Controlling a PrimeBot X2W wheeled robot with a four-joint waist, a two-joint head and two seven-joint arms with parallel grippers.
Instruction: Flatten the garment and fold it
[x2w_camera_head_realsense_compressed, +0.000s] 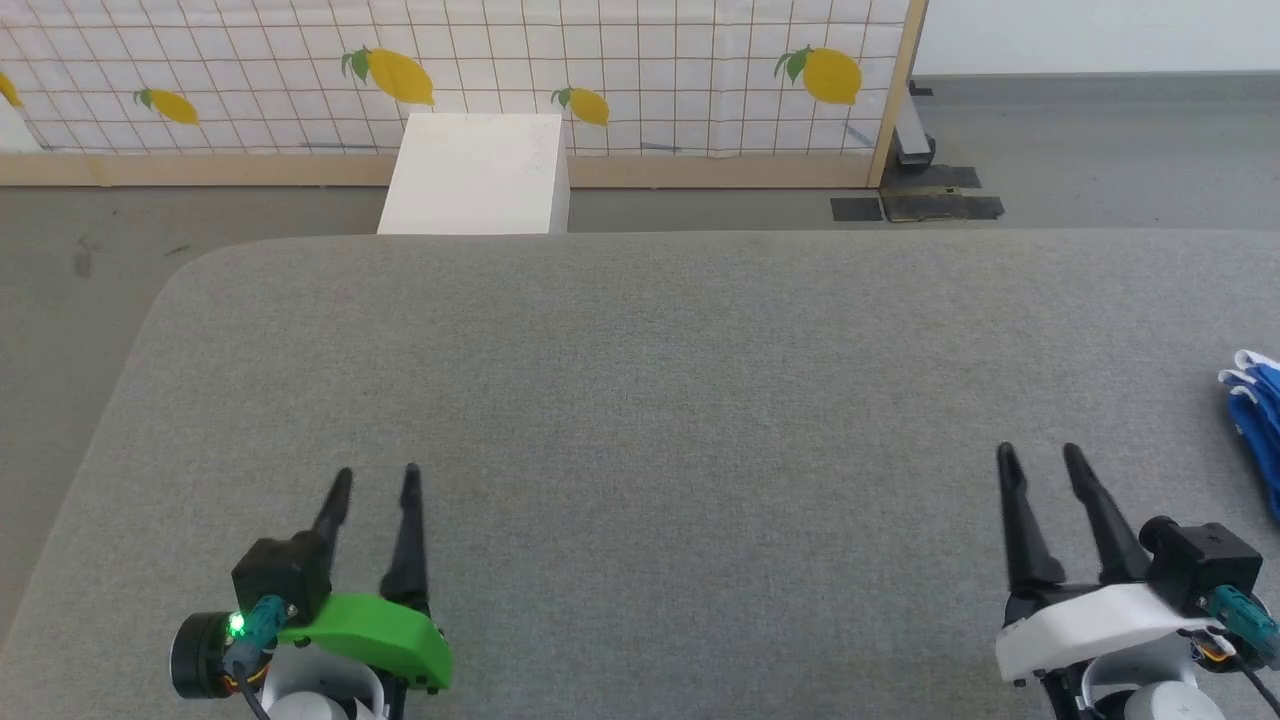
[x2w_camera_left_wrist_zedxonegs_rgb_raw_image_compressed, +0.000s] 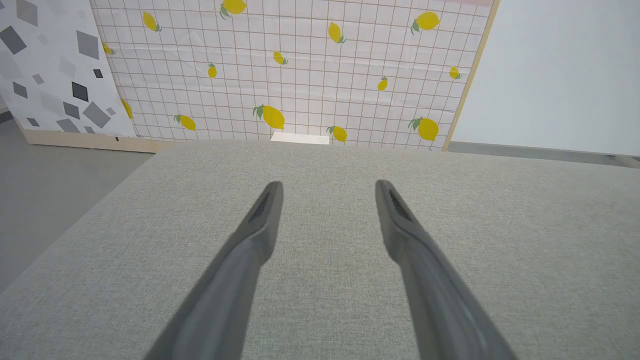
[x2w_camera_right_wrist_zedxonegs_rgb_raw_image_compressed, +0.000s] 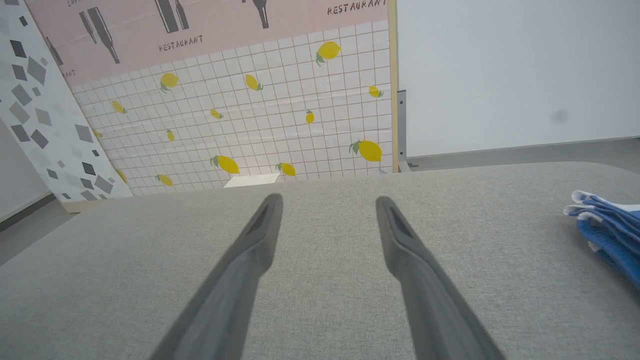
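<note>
Head view: our left gripper (x2w_camera_head_realsense_compressed: 377, 473) and right gripper (x2w_camera_head_realsense_compressed: 1038, 450) hang wide, empty, over the table (x2w_camera_head_realsense_compressed: 640, 380), shorts (x2w_camera_head_realsense_compressed: 1260, 410) folded up at its right side. Left wrist: fingers (x2w_camera_left_wrist_zedxonegs_rgb_raw_image_compressed: 260, 225) spread above it. Right wrist: shorts look limp, light, with white trim.

Two claws: the left claw (x2w_camera_head_realsense_compressed: 377, 472) at lower left and the right claw (x2w_camera_head_realsense_compressed: 1038, 450) at lower right, each with two dark fingers (x2w_camera_head_realsense_compressed: 1020, 530), four in all. One blue-and-white garment (x2w_camera_head_realsense_compressed: 1258, 410) at the right edge. One grey worktop (x2w_camera_head_realsense_compressed: 640, 380). One white box (x2w_camera_head_realsense_compressed: 475, 175) at upper middle. One lemon-print panel (x2w_camera_head_realsense_compressed: 640, 60) along the top, with four whole lemons (x2w_camera_head_realsense_compressed: 400, 77) in the head view.
</note>
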